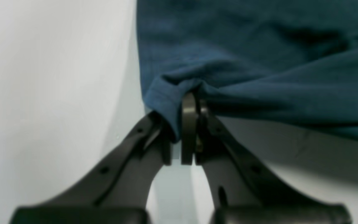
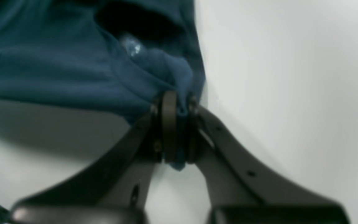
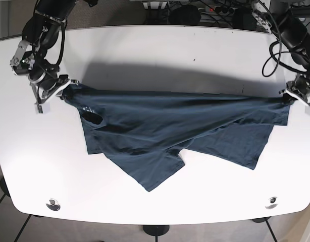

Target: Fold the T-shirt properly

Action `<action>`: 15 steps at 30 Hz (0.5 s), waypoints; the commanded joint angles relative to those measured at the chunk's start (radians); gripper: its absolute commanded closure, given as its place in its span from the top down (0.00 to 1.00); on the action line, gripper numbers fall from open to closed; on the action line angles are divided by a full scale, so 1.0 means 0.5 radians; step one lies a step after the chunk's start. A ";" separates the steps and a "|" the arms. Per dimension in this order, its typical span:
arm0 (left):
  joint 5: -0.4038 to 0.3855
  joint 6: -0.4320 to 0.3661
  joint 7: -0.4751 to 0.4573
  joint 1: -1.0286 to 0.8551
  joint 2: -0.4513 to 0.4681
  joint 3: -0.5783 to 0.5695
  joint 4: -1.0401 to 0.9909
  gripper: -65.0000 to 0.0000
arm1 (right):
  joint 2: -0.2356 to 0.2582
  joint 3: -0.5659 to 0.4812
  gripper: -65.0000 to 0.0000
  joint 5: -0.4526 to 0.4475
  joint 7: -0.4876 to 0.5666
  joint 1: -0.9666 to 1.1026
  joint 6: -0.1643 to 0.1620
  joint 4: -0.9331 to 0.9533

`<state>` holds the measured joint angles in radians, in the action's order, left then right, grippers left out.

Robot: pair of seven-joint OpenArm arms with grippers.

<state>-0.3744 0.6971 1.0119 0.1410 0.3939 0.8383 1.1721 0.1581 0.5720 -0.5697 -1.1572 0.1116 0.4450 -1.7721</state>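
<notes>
The shirt (image 3: 170, 133) is stretched taut above the table (image 3: 155, 50) — its hem corner is clamped in the left gripper (image 1: 189, 124), its shoulder in the right gripper (image 2: 176, 130).

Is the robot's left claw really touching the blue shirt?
Touching. The left wrist view shows the left gripper shut on the T-shirt, with the hem corner pinched between its fingers.
</notes>
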 commanded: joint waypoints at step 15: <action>-0.026 0.002 -0.040 -0.431 -0.016 0.102 0.425 0.02 | 0.041 0.011 0.03 -0.004 0.128 0.260 -0.002 -0.048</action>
<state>-0.3805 0.7002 1.0065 -0.0837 0.3576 0.8856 1.3792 0.1631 0.5716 -0.5728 -1.1137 0.2485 0.4454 -1.7733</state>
